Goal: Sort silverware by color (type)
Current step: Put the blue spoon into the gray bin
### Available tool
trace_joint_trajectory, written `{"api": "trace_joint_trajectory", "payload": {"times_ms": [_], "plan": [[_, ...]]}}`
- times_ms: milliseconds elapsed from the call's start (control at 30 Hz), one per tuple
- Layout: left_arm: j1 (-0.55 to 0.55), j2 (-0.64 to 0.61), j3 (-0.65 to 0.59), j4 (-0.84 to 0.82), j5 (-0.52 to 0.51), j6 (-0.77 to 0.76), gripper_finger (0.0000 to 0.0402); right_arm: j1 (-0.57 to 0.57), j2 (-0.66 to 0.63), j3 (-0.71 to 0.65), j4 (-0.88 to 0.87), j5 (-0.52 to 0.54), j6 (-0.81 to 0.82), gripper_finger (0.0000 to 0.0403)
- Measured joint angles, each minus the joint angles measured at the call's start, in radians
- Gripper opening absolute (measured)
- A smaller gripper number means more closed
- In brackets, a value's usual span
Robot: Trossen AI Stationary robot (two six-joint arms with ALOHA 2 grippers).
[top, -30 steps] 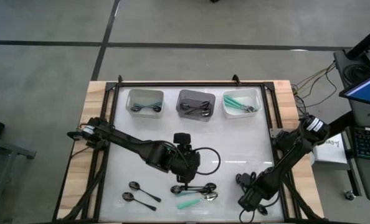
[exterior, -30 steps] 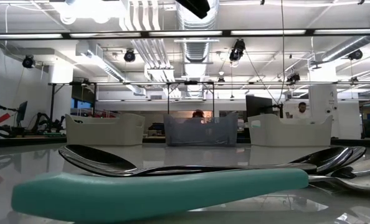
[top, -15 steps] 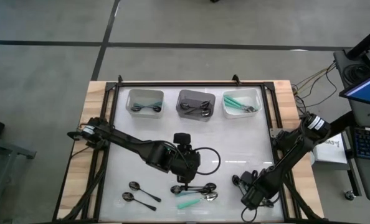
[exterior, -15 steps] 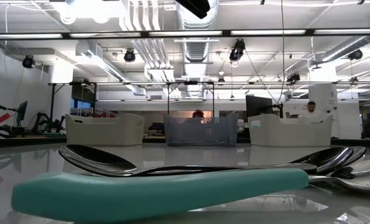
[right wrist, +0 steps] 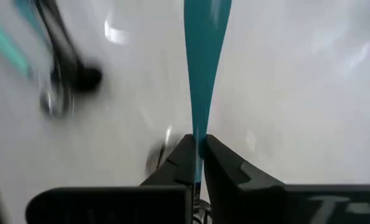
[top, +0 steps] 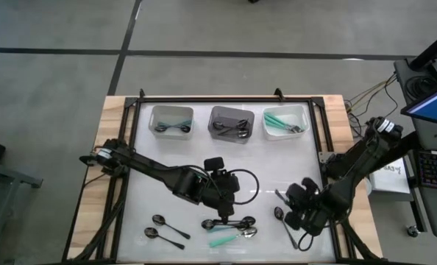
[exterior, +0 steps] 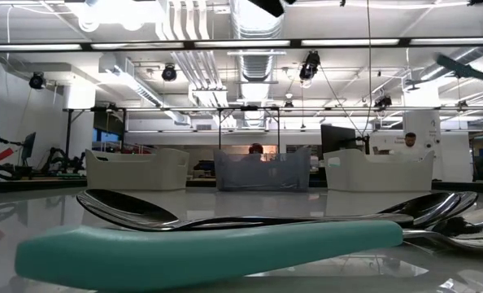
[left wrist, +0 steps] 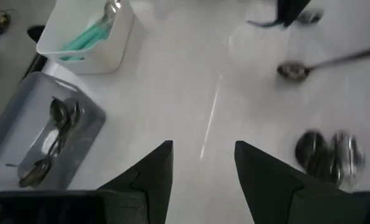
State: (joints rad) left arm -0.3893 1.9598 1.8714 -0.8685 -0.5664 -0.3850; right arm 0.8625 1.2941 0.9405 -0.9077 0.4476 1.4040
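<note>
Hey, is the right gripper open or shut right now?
Shut. In the right wrist view the right gripper has its two dark fingers pressed together on a teal-handled spoon.

Plenty of bare white table in the middle, between the three bins at 12 o'clock and the spoon cluster at 6. The left arm cuts across from 9, the right arm crowds 4.

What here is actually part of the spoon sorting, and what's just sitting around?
Part of the job: teal-handled spoon in the right gripper; spoon cluster by the open left gripper; two black spoons; three bins.
Just lying about: keyboard; cables beside the table.
</note>
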Motion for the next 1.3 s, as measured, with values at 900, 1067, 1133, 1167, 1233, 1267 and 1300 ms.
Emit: {"api": "trace_joint_trajectory", "payload": {"times_ms": [900, 1067, 1133, 1167, 1233, 1267, 1300], "plan": [[0.03, 0.001, -0.354, 1.177, -0.37, 0.163, 0.0155, -0.1, -0.015, 0.002, 0.135, 1.04, -0.531, 0.0011], [0.036, 0.001, -0.356, 1.212, -0.37, 0.188, 0.0155, -0.135, -0.015, 0.002, 0.144, 1.045, -0.529, 0.0011], [0.036, 0.001, -0.355, 1.235, -0.368, 0.229, 0.0155, -0.147, -0.015, 0.002, 0.17, 1.045, -0.53, 0.0011], [0.037, 0.001, -0.355, 1.245, -0.369, 0.246, 0.0155, -0.151, -0.015, 0.002, 0.187, 1.046, -0.534, 0.0011], [0.039, 0.001, -0.355, 1.26, -0.367, 0.26, 0.0155, -0.158, -0.015, 0.002, 0.222, 1.046, -0.563, 0.0011], [0.041, 0.001, -0.355, 1.27, -0.367, 0.261, 0.0155, -0.16, -0.015, 0.002, 0.24, 1.046, -0.585, 0.0011], [0.044, 0.001, -0.355, 1.284, -0.367, 0.262, 0.0155, -0.163, -0.015, 0.002, 0.259, 1.046, -0.6, 0.0011]]}}
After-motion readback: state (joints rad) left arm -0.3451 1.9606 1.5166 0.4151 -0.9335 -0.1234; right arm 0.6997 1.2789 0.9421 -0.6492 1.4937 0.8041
